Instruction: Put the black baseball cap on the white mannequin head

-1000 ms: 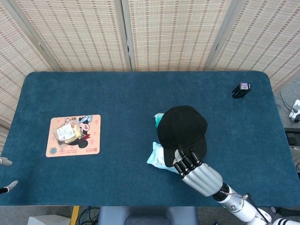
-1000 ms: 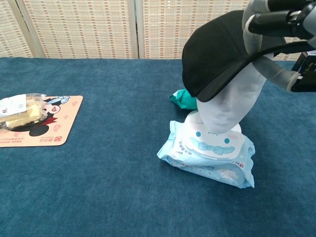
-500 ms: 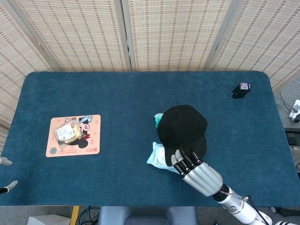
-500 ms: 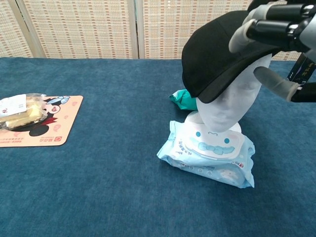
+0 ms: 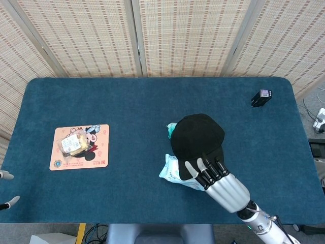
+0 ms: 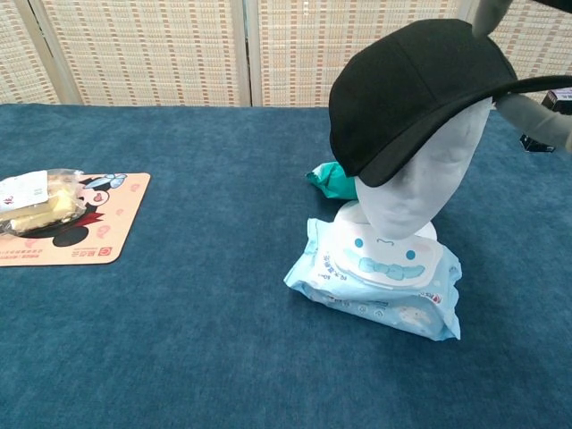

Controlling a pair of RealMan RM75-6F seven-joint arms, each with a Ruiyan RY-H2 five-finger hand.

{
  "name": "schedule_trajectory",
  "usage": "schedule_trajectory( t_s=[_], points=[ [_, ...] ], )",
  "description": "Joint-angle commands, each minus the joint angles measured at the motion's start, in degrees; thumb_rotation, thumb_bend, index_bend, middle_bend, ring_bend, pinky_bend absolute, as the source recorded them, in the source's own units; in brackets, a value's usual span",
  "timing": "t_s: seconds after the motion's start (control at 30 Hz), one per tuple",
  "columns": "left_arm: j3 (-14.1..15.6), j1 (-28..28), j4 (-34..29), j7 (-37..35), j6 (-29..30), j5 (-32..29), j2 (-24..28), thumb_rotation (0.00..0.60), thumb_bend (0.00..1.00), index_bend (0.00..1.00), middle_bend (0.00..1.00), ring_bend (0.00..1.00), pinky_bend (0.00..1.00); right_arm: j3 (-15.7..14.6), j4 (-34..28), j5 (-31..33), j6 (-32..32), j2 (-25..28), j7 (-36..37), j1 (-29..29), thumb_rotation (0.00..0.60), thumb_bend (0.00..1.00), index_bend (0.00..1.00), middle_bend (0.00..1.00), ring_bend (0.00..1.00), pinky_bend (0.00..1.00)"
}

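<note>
The black baseball cap [image 5: 197, 138] [image 6: 407, 89] sits on the white mannequin head [image 6: 420, 188], tilted, its brim pointing toward the robot. My right hand [image 5: 219, 182] hovers just in front of the brim with its fingers spread and nothing in them. The chest view shows only its fingertips [image 6: 541, 121] at the top right, apart from the cap. Two fingertips [image 5: 6, 176] of my left hand show at the far left edge of the head view, apart and holding nothing.
The mannequin head stands behind a light blue wet-wipes pack [image 6: 380, 279], with a teal packet [image 6: 329, 179] behind it. A pink mat [image 5: 96, 160] with a wrapped snack [image 5: 73, 144] lies at the left. A small black box [image 5: 261, 97] sits at the far right.
My right hand let go of the cap's brim and spread its fingers. The cap stayed on the mannequin head.
</note>
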Motion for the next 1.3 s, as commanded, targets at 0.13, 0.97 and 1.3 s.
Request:
schedule_trajectory(
  t_s=[0.13,0.97,1.3],
  points=[
    [0.1,-0.1,-0.1,0.4,-0.2,0.0,-0.2,0.6,0.09,0.4,0.32,0.2,0.41,-0.9,-6.5,5.3,-2.1,6.1,-1.1,-3.3,0.6,0.39,0.16,0.39,0.23,0.42],
    [0.0,-0.1,0.2,0.2,0.1,0.1,-0.4,0.6,0.09,0.4,0.32,0.2,0.41,-0.1,-9.5,24.8,1.3,12.8,17.0,-11.5,0.6,0.39,0.43,0.4,0.23,0.42],
    [-0.1,-0.1,0.5,0.0,0.4,0.5,-0.7,0.6,0.09,0.4,0.32,0.2,0.41,0.1,-4.4,30.0,0.3,10.5,24.8,-12.2,0.6,0.39,0.43,0.4,0.23,0.42]
  ],
)
